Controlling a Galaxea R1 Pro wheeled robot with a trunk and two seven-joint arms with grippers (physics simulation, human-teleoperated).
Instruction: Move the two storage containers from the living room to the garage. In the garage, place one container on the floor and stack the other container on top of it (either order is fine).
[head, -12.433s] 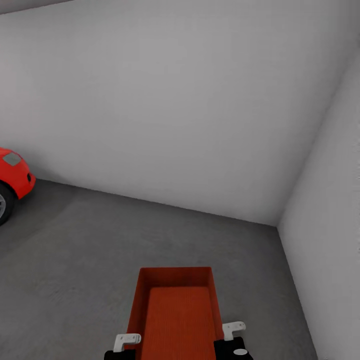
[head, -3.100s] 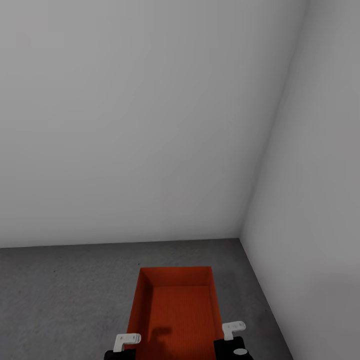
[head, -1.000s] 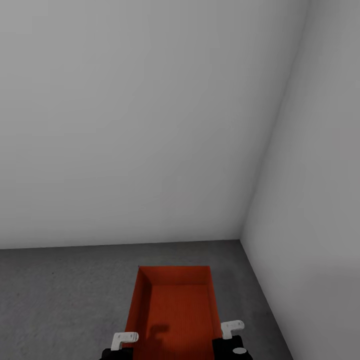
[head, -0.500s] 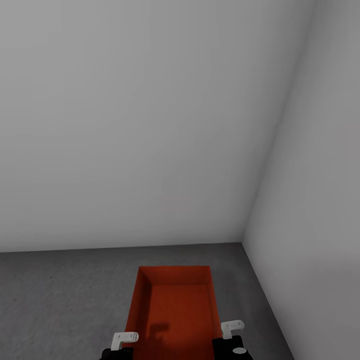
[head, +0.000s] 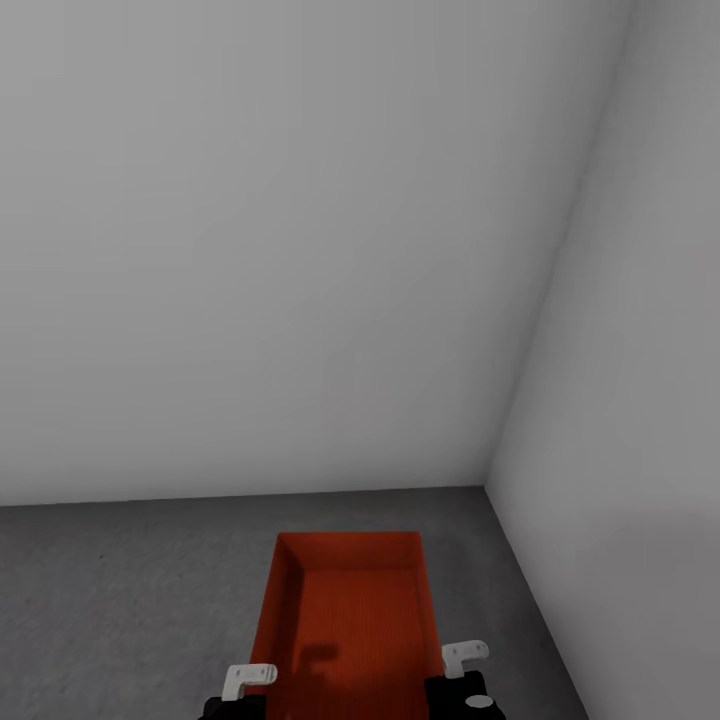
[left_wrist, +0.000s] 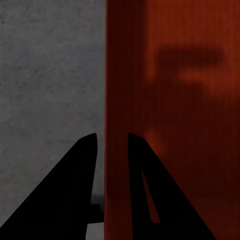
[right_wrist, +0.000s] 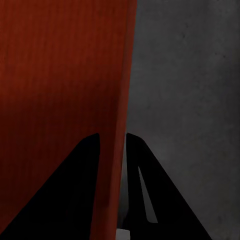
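1. I hold one orange-red bin (head: 350, 620) in front of my trunk, at 6 o'clock in the head view, open top up, ribbed bottom showing.
2. My left gripper (left_wrist: 111, 142) is clamped narrow on the bin's left wall: one dark finger (left_wrist: 75, 190) outside, the other inside, the thin wall between them.
3. My right gripper (right_wrist: 112, 141) is pinched the same way on the right wall, one finger (right_wrist: 145, 190) outside and one within.
4. In the head view both grippers sit at the bin's near corners, left (head: 248, 680) at 7 o'clock, right (head: 464, 657) at 5 o'clock.
5. Dark grey speckled concrete floor (head: 130, 590) lies under and around the bin. Whether the bin touches it, I cannot tell.
6. Pale grey wall (head: 280, 250) fills 12 o'clock; a side wall (head: 640, 450) meets it at 3 o'clock, forming a corner just beyond the bin's far right.
7. A soft shadow lies on the bin's bottom near me.
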